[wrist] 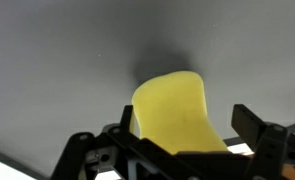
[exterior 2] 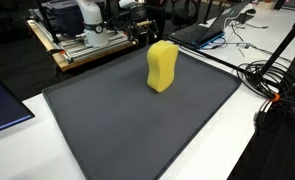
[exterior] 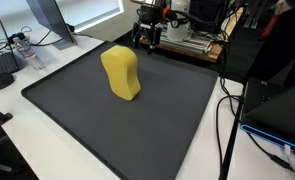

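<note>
Office clutter rings a white table (exterior: 47, 140) – a monitor (exterior: 47, 15) at one corner, loose cables (exterior: 227, 110) trailing along an edge, a laptop (exterior 2: 212, 30) off to the side. Most of the tabletop is covered by a dark grey mat (exterior: 87, 110), and on it stands a yellow sponge (exterior: 121, 72), upright on its end and pinched slightly at the waist. In both exterior views it sits in the half of the mat nearer the robot, with bare mat all around it.

At the mat's far edge hangs the gripper (exterior: 147, 36), in front of the wooden board (exterior: 187, 45) that carries the arm. It is well apart from the sponge and touches nothing.

In the wrist view the two fingers (wrist: 252, 125) stand wide apart at the bottom of the picture, and the sponge (wrist: 172, 105) shows between them – farther off on the mat, not inside the jaws. The gripper (wrist: 163, 128) is released and holds nothing.
</note>
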You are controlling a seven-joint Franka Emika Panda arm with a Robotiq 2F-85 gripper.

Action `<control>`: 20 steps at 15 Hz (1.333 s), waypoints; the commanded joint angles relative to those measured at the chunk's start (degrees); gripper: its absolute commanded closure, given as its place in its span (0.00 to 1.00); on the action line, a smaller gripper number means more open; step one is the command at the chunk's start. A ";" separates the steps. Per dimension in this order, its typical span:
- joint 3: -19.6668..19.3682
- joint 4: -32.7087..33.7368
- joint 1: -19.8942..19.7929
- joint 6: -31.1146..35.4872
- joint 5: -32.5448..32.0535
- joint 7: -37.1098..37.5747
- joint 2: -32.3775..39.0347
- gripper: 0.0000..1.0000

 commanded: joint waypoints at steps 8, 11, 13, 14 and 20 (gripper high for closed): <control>-12.10 17.67 20.20 -28.09 -43.91 35.79 -17.13 0.00; -14.08 18.93 23.19 -27.72 -52.26 40.62 -13.59 0.00; -14.23 23.78 22.68 -30.83 -55.45 41.93 -12.87 0.00; -14.39 24.58 22.46 -31.24 -55.93 41.92 -12.42 0.00; -12.56 29.15 18.66 -34.21 -62.21 42.01 -8.06 0.00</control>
